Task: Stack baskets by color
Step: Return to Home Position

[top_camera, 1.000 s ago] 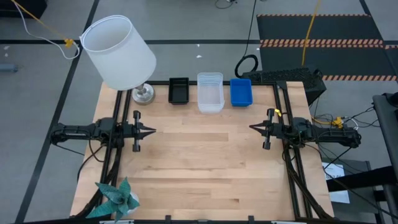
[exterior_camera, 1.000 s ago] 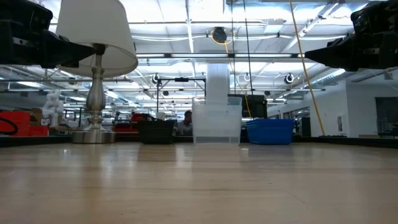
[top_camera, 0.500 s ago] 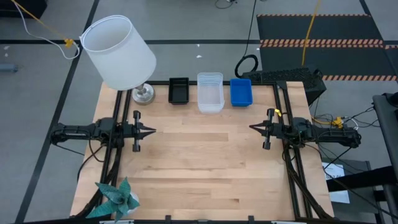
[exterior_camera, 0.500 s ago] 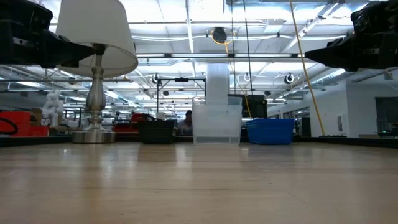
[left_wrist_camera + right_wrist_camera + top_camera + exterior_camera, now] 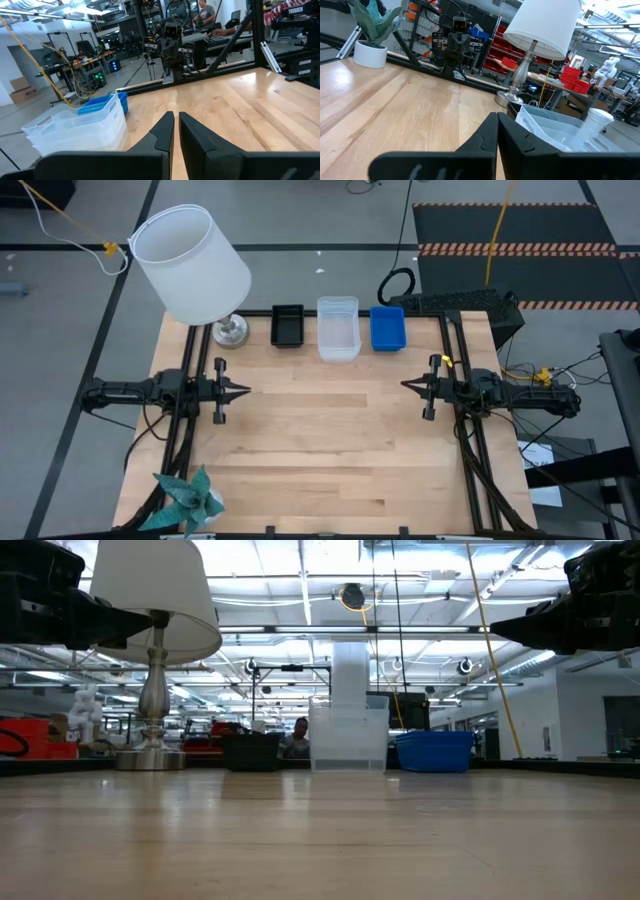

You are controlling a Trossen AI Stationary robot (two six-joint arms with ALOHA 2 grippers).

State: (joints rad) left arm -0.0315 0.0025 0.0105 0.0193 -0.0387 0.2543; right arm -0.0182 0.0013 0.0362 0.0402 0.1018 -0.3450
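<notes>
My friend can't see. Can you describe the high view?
Black baskets, clear baskets and blue baskets stand stacked along the table's far edge beside a white lamp. Left claw and right claw rest shut at opposite sides.

Along the far edge of my bench [image 5: 330,450] I see the left stack [image 5: 288,325], middle stack [image 5: 338,330] and right stack [image 5: 387,328] of baskets in a row, the lamp [image 5: 190,265] just left of them; the potted plant [image 5: 185,498] sits at the near left corner
</notes>
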